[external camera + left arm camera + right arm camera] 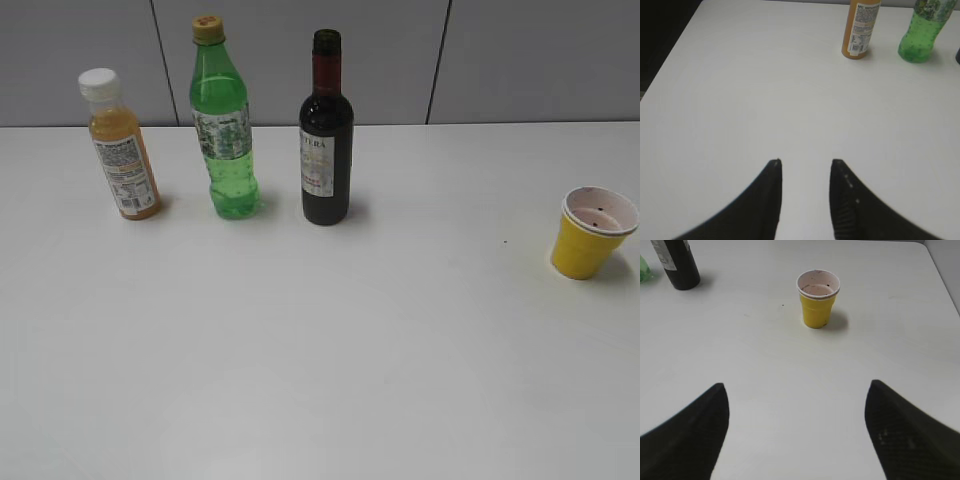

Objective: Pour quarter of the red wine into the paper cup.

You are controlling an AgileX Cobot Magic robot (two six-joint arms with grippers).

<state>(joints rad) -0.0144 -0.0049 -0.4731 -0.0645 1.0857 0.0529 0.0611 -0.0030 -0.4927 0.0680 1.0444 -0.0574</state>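
The dark wine bottle (326, 150) with a red foil neck and white label stands upright at the back middle of the white table; its base shows in the right wrist view (677, 265). The yellow paper cup (590, 233) stands upright at the right edge, and in the right wrist view (817, 299) with a little dark residue inside. My left gripper (805, 162) is open and empty over bare table, far from the bottles. My right gripper (796, 387) is wide open and empty, short of the cup. Neither gripper shows in the exterior view.
A green plastic bottle (224, 125) with a yellow cap and an orange juice bottle (120, 148) with a white cap stand left of the wine bottle; both show in the left wrist view (921, 30) (860, 27). The table's left edge (670, 55) borders a dark drop.
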